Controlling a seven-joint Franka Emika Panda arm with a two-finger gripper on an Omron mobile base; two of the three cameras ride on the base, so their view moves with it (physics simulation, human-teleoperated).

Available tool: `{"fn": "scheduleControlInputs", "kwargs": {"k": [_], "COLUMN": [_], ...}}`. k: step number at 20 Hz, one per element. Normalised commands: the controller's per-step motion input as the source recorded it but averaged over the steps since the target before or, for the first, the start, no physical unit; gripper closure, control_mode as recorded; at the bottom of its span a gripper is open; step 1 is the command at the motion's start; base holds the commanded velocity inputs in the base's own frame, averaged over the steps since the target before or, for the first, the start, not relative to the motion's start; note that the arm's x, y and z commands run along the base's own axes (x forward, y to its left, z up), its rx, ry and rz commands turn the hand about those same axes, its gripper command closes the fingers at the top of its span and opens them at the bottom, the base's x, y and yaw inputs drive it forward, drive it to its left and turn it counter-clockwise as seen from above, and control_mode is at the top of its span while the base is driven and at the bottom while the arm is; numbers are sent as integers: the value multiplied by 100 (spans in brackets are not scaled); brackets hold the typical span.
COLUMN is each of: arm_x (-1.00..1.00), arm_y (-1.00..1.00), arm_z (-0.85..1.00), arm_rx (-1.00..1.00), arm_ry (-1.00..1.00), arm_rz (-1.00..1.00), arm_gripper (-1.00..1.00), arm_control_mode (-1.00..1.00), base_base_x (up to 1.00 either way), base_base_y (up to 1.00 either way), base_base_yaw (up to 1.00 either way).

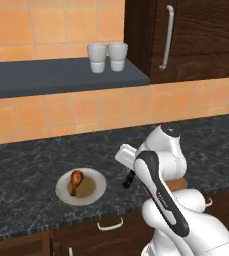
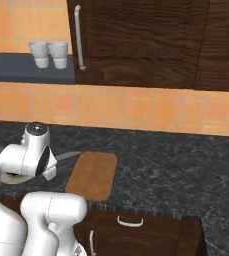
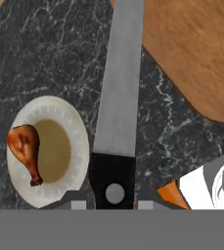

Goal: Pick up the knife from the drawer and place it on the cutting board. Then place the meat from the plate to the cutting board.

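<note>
Left base view: plate (image 1: pixel 81 187) flat on dark speckled counter (image 1: pixel 26 165), near its front edge. Meat (image 1: pixel 76 181) lying on plate's left half, round end up, bone end down toward the front. Just right of plate, black knife (image 1: pixel 129 179) handle poking out below white hand, above counter. Arm blocks everything further right of plate. Two white cups (image 1: pixel 107 56) side by side on dark shelf (image 1: pixel 46 76) well behind plate. Cabinet door w/ silver handle (image 1: pixel 167 37) to the right of shelf. No readable writing or labels.

Right base view: board (image 2: pixel 92 175) flat on counter, near front edge, bare on top. Thin grey blade sticking out from behind arm, tip just left of board, not over it. Sliver of plate peeking under arm, left of board. Drawer front w/ silver pull (image 2: pixel 130 221) below board. No text here either.

Hand view: gripper (image 3: pixel 113 205) clamped shut on knife's black handle w/ round rivet; blade runs straight up frame. Plate left of blade, w/ meat on its left edge, partly over rim. Board right of blade at top, blade's far end overlapping board corner in frame; touching or above, can't tell. No brand mark on blade.
</note>
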Motion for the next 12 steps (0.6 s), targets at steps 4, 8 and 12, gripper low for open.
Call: {"fn": "scheduleControlInputs", "kwargs": {"k": [4, 8, 12], "arm_x": [0, 0, 23], "arm_y": [0, 0, 13], "arm_z": [0, 0, 0], "arm_rx": [0, 0, -11], "arm_ry": [0, 0, 0], "arm_rz": [0, 0, -17], "arm_gripper": [100, 100, 100], "arm_control_mode": [100, 100, -100], "base_base_x": [-14, -3, 0], "base_base_y": [10, 28, 0], "base_base_yaw": [-43, -40, 0]}}
